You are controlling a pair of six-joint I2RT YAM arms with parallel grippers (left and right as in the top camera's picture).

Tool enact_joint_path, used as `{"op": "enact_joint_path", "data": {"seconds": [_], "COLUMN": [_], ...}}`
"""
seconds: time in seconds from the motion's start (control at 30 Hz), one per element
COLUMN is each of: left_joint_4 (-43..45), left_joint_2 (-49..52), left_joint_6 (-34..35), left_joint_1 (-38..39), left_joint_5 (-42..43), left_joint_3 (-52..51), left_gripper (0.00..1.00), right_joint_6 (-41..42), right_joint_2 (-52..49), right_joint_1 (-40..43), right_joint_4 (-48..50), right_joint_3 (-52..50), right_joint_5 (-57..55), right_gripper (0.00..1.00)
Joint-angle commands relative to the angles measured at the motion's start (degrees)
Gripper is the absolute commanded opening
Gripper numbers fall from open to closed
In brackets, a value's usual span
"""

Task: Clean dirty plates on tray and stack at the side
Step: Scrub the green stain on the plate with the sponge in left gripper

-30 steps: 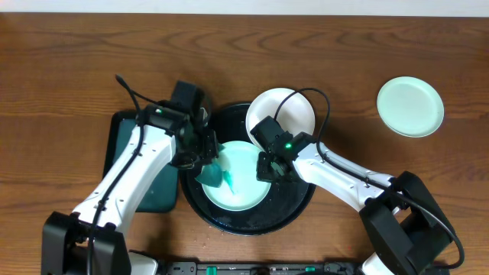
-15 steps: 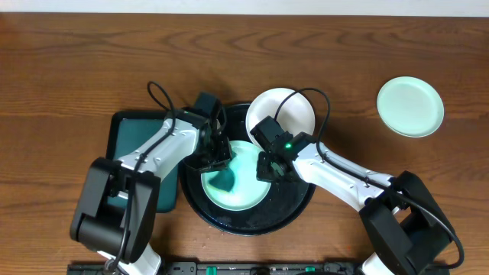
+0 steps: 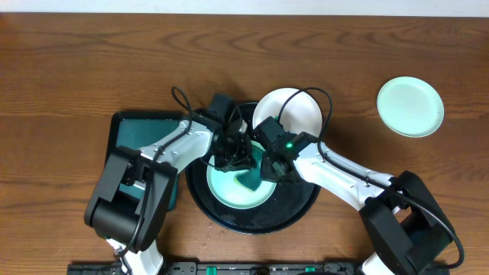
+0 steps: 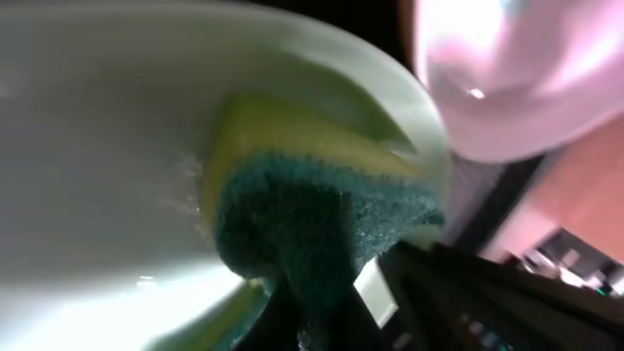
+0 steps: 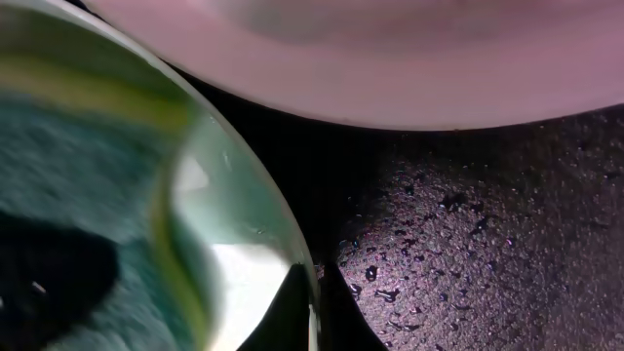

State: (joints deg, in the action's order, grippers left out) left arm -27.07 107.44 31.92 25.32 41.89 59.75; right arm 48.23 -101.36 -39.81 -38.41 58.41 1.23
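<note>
A pale mint-green plate (image 3: 226,191) lies in the round black tray (image 3: 296,205). My left gripper (image 3: 240,160) is shut on a green and yellow sponge (image 3: 249,180), which presses on the plate's right half. In the left wrist view the sponge (image 4: 312,219) rests against the plate (image 4: 97,146). My right gripper (image 3: 271,169) is shut on this plate's right rim; in the right wrist view its fingers pinch the rim (image 5: 249,210). A white plate (image 3: 294,114) rests on the tray's far right rim. Any smear on the mint plate is hidden by the sponge.
A second mint-green plate (image 3: 410,106) lies alone on the wooden table at the far right. A dark teal rectangular tray (image 3: 141,145) sits left of the black tray, partly under my left arm. The black tray's floor (image 5: 487,244) is wet with droplets.
My left gripper has swept the sponge rightward across the mint plate, from its left side to its right half. The right gripper has kept its hold on the rim.
</note>
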Motion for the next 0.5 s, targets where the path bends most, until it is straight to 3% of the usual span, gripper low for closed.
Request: {"op": "enact_joint_path", "data": {"seconds": [0.0, 0.17, 0.47], "left_joint_4": [0.00, -3.28, -16.15], "left_joint_2": [1.18, 1.18, 1.18], "left_joint_6": [1.20, 0.98, 2.23], "left_joint_1": [0.90, 0.87, 0.66], "left_joint_5": [7.72, 5.90, -30.62], "left_joint_3": [-0.61, -0.61, -0.61], "left_gripper": [0.07, 0.07, 0.07], "right_joint_6": [2.43, 2.58, 2.56], "right_joint_2": [-0.57, -0.57, -0.57], "right_joint_1": [-0.26, -0.26, -0.26], "right_joint_4": [1.14, 1.16, 1.11], "right_joint_3": [-0.04, -0.04, -0.04], "right_joint_5": [0.31, 0.31, 0.31], "right_gripper": [0.01, 0.01, 0.01]}}
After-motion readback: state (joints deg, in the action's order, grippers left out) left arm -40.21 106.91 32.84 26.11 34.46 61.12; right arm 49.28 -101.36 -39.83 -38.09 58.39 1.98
